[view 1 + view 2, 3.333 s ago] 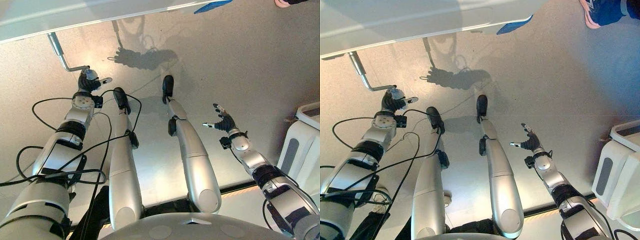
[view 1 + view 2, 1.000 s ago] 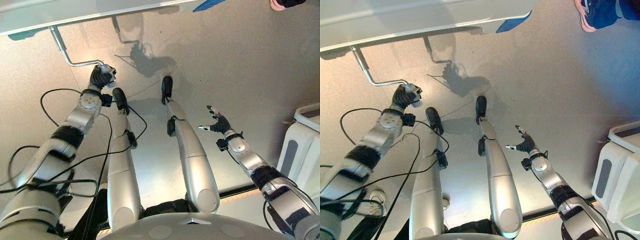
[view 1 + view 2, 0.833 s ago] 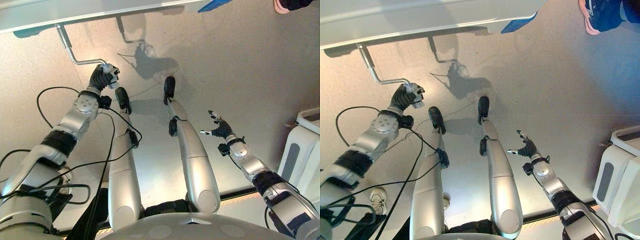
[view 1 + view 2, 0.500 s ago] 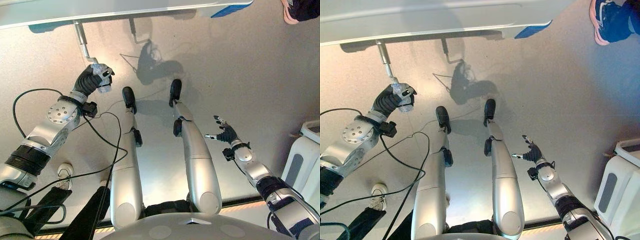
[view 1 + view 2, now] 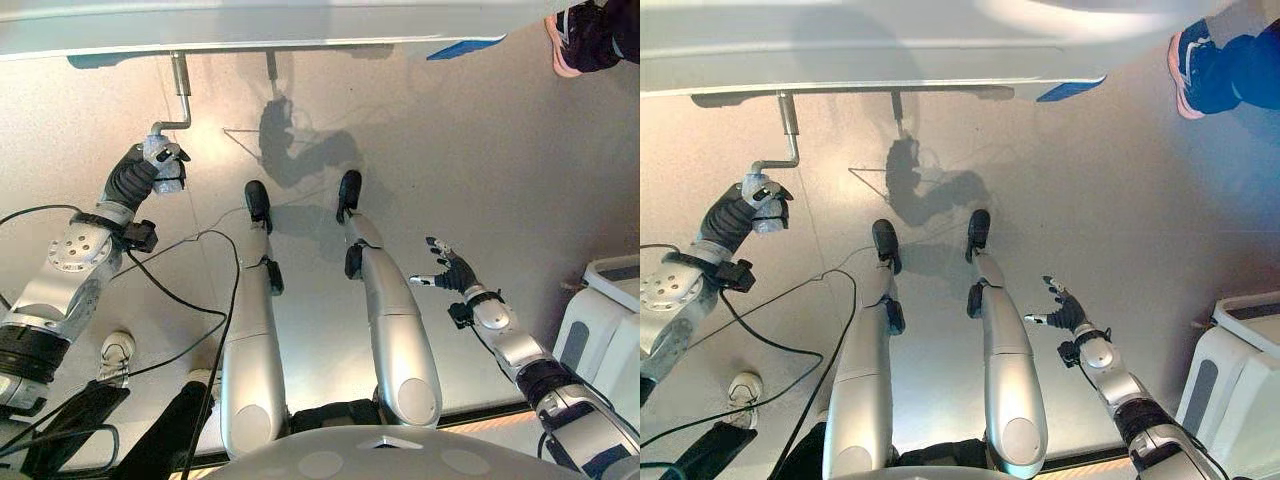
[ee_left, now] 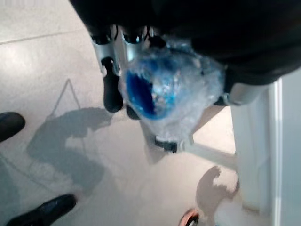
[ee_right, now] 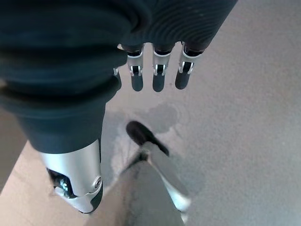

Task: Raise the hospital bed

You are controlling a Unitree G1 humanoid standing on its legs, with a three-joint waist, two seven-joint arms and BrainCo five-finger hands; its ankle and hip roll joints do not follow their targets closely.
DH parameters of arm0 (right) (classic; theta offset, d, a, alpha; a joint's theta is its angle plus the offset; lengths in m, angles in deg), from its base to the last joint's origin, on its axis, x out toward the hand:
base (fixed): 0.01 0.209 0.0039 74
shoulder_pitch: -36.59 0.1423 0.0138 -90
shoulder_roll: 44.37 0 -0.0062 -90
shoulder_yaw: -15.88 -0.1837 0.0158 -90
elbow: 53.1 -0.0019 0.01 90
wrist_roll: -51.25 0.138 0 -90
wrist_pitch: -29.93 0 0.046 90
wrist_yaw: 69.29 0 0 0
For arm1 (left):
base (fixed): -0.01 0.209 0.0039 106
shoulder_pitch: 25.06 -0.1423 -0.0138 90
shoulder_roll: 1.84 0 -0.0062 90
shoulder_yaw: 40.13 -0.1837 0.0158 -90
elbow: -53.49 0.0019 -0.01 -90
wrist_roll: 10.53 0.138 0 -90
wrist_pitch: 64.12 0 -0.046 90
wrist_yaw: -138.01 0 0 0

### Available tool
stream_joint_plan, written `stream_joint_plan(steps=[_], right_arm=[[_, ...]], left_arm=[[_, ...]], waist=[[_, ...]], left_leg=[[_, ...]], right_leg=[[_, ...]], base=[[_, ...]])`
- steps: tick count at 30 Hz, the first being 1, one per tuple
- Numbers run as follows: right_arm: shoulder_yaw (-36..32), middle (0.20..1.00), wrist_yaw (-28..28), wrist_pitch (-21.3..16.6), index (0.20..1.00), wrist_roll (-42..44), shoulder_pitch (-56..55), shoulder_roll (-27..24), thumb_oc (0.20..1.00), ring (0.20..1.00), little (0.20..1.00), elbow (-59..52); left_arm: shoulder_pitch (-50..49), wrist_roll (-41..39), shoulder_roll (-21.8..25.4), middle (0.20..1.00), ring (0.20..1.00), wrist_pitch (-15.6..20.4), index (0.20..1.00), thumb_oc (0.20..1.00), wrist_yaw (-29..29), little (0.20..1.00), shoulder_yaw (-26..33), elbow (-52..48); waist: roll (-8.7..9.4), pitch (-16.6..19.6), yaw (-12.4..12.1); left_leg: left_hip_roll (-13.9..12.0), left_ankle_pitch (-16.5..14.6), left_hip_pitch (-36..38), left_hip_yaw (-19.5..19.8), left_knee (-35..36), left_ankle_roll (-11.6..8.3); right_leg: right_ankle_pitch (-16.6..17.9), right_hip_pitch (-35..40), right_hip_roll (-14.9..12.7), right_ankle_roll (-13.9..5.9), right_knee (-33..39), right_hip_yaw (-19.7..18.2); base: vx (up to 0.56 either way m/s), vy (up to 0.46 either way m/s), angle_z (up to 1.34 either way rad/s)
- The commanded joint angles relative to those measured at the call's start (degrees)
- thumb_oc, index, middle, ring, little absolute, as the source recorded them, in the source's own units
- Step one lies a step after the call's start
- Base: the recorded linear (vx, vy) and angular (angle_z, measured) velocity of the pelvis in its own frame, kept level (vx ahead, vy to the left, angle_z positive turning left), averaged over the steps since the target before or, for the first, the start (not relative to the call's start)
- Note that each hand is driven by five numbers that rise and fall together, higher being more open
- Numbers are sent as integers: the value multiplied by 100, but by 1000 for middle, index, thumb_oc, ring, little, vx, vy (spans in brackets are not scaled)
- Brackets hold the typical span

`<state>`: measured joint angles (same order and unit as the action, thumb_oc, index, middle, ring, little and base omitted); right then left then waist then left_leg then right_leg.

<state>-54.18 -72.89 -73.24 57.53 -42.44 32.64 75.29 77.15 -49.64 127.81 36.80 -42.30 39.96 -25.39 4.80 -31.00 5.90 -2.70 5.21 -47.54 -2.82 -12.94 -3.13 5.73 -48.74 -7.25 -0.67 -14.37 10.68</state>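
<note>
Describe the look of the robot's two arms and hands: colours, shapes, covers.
Both arms are silver-grey tubes with dark bands. The left hand and right hand have dark ribbed covers over the back and wrist, and silver fingers with rounded dark tips. A round silver disc sits at the left wrist.

Left hand [image 5: 140,172] clenched (right hand [image 5: 452,274] spread)
</note>
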Motion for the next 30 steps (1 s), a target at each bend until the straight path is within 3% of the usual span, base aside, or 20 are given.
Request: stream_joint_plan(steps=[1, 7, 11, 12, 14, 17, 20, 30], right_arm=[[-101, 1000, -53, -88, 1000, 118, -359, -341, 1000, 1000, 1000, -46], [29, 1000, -110, -38, 1000, 188, -204, -149, 1000, 1000, 1000, -176], [81, 1000, -129, -29, 1000, 220, -128, -103, 1000, 1000, 1000, -190], [224, 1000, -142, -23, 1000, 280, -6, -17, 1000, 1000, 1000, -216], [312, 1000, -165, -40, 1000, 346, 64, 15, 1000, 1000, 1000, -235], [345, 1000, -172, -54, 1000, 377, 84, 34, 1000, 1000, 1000, -253], [556, 1000, -156, -91, 1000, 517, 191, 118, 1000, 1000, 1000, -221], [792, 1000, -137, -121, 1000, 684, 241, 36, 1000, 1000, 1000, -524]], left_arm=[[-395, 545, 200, 200, 200, 721, 200, 200, 345, 200, 513, -309], [716, 1165, -201, 200, 200, 433, 200, 200, 1080, 200, 526, 1532], [1079, 1330, -268, 200, 200, 352, 200, 200, 1234, 200, 424, 1958], [1660, 1470, -254, 200, 200, 229, 200, 200, 1433, 200, 342, 2789], [2105, 1634, -226, 200, 200, 136, 200, 200, 1521, 200, 157, 3405], [2294, 1688, -251, 200, 200, 93, 200, 200, 1535, 200, 44, 3616], [2976, 2081, -174, 200, 200, -174, 200, 200, 1558, 200, -274, 4722], [3481, 2441, -423, 200, 200, -424, 200, 200, 1591, 200, -641, 5260]], waist=[[-140, 120, -193], [192, 120, -92], [282, 120, -60], [469, 120, 40], [582, 120, 82], [614, 120, 85], [769, 120, 197], [821, 120, 287]], left_leg=[[196, -367, -280, -117, -456, -71], [160, -608, -697, -142, -864, -29], [148, -672, -785, -152, -967, -20], [107, -774, -853, -172, -1100, 14], [88, -851, -960, -183, -1236, 42], [78, -881, -1006, -185, -1295, 54], [33, -976, -1051, -192, -1417, 105], [-5, -1002, -1195, -208, -1513, 184]], right_leg=[[577, 281, -250, -1027, 688, -142], [642, 177, -302, -1085, 805, -181], [663, 126, -293, -1090, 826, -191], [708, 129, -275, -1130, 889, -215], [734, 71, -259, -1148, 909, -251], [728, 41, -257, -1149, 905, -255], [722, -45, -235, -1140, 879, -273], [601, -394, -182, -1039, 645, -388]], base=[[101, 144, 5], [41, 89, 4], [32, 62, 4], [26, 55, 4], [31, 59, -6], [21, 21, -15], [16, 20, -6], [6, 1, -7]])
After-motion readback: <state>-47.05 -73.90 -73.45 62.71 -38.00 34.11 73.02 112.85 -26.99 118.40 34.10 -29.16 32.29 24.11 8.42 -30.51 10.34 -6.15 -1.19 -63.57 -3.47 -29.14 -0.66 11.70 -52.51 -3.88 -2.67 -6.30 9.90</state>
